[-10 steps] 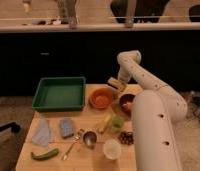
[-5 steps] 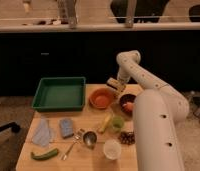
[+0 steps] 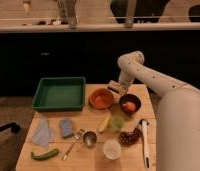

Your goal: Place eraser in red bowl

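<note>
Camera view: the gripper [image 3: 114, 88] hangs beside the red bowl's [image 3: 101, 98] upper right rim, jaws closed on the pale eraser [image 3: 112, 84].

This is probably an office kitchenette or a robot test room. The gripper [image 3: 114, 88] hangs over a wooden table [image 3: 88, 116] set with kitchenware: a green tray [image 3: 59, 93] to its left, the red bowl [image 3: 101, 98] just below it. Dark cabinets [image 3: 53, 60] stand behind it, with a counter ledge [image 3: 93, 26] above.

End effector [image 3: 114, 87] at red bowl [image 3: 92, 97] rim, brown bowl [image 3: 137, 100] beside.
</note>
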You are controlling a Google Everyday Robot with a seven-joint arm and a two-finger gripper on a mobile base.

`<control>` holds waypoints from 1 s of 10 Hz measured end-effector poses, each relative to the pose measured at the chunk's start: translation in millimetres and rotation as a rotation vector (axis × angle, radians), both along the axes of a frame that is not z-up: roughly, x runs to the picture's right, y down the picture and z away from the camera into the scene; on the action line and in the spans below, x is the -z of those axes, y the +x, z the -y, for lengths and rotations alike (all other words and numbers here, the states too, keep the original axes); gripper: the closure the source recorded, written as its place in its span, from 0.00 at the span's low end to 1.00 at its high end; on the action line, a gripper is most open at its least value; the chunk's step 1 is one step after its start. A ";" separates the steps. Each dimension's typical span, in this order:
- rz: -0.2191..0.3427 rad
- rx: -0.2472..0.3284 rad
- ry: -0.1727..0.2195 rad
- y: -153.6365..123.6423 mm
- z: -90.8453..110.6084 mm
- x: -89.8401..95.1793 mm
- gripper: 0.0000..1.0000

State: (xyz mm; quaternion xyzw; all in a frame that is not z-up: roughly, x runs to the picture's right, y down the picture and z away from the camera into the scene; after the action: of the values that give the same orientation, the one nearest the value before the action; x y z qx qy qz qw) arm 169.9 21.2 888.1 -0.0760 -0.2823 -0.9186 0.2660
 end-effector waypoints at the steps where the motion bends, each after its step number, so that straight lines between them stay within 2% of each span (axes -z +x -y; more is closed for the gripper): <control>1: 0.002 0.001 -0.001 -2.5 -4.2 5.3 1.00; 6: -0.001 0.037 0.005 -15.8 -18.6 25.5 1.00; 10: 0.003 0.080 -0.013 -36.3 -33.8 29.2 1.00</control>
State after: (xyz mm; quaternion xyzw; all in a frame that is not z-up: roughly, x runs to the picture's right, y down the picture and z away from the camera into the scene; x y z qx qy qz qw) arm 133.7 55.0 858.9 -0.0876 -0.2853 -0.9268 0.2279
